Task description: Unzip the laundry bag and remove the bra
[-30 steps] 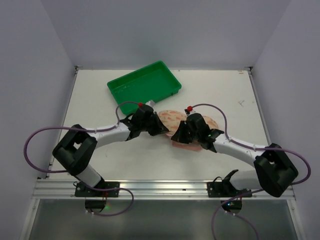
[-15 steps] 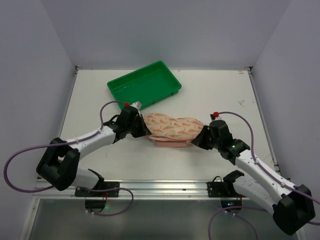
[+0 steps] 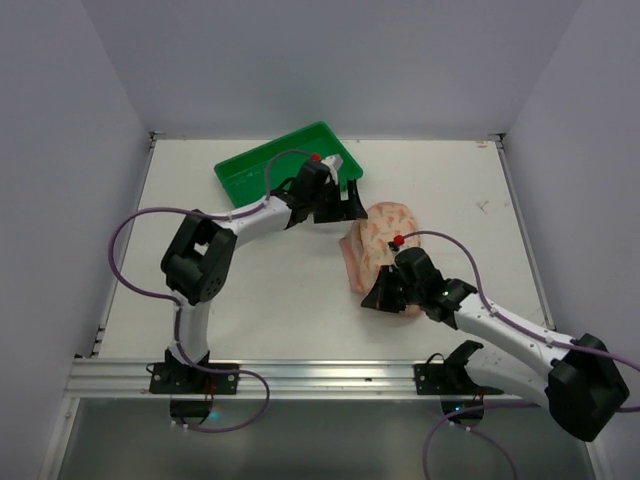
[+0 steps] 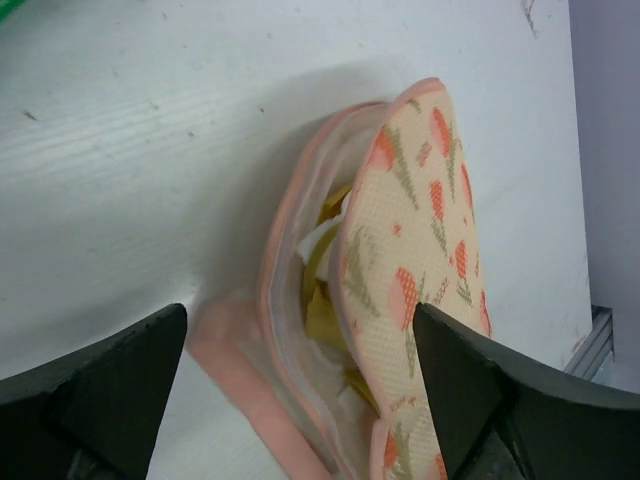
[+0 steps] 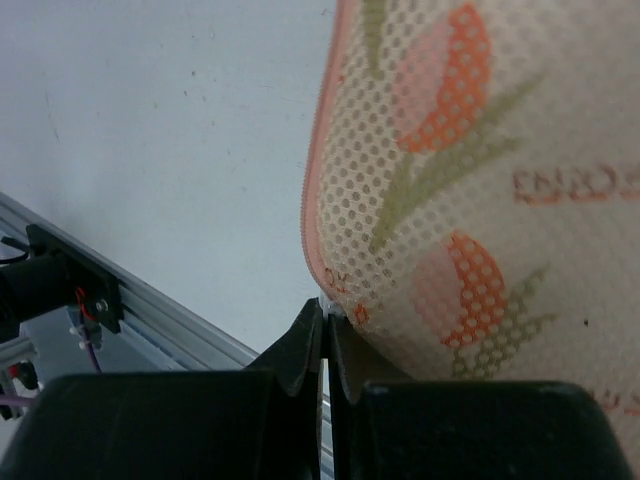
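Note:
The laundry bag (image 3: 378, 235) lies lengthwise on the white table, cream-pink with an orange print. In the left wrist view the laundry bag (image 4: 420, 240) gapes along its zip side, and the mustard-yellow bra (image 4: 325, 300) shows inside with some white fabric. My left gripper (image 3: 350, 203) hangs open at the bag's far end, and between its fingers (image 4: 110, 390) only the bag's open edge shows; the left gripper (image 4: 300, 315) holds nothing. My right gripper (image 3: 375, 298) sits at the bag's near end. In its own view the right gripper (image 5: 327, 312) is shut on a small white zip pull at the bag's (image 5: 470, 180) pink trim.
A green tray (image 3: 270, 170) stands at the back left, just behind the left wrist; a corner of the tray (image 4: 8, 8) shows in the left wrist view. The aluminium rail (image 3: 320, 375) runs along the table's near edge, close below the right gripper.
The bag has swung from lying across the table to lengthwise. My left gripper let go, opened and moved to the far end by the tray. The right gripper came round to the near end.

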Motion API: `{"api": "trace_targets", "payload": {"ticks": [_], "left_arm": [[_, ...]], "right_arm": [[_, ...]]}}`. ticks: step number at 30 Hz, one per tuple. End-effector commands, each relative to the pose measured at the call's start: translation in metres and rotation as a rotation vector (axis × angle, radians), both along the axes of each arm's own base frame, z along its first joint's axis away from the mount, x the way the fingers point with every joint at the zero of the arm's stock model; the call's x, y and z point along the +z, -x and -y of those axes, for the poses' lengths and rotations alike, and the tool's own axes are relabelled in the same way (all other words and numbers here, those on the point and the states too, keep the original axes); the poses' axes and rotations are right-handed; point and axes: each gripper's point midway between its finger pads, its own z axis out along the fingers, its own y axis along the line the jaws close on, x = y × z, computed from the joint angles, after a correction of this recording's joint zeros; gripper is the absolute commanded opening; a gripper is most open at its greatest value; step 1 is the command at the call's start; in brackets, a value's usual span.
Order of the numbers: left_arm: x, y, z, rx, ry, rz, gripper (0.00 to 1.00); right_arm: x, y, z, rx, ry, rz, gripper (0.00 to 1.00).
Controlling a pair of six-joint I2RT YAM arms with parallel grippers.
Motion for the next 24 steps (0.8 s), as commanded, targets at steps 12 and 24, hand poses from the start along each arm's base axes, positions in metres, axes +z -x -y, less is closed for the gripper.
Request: {"api": "trace_targets", "payload": {"ticks": [12, 24], "left_arm": [[0.002, 0.091, -0.055, 0.157, 0.073, -0.165, 0.99], [-0.005, 0.11, -0.016, 0.046, 0.166, -0.172, 0.8]], "right_arm": [[0.036, -0.078, -0.084, 0.077, -0.134, 0.108, 0.0], [0.023, -0.079, -0.086, 0.094, -0.115, 0.092, 0.0]]}}
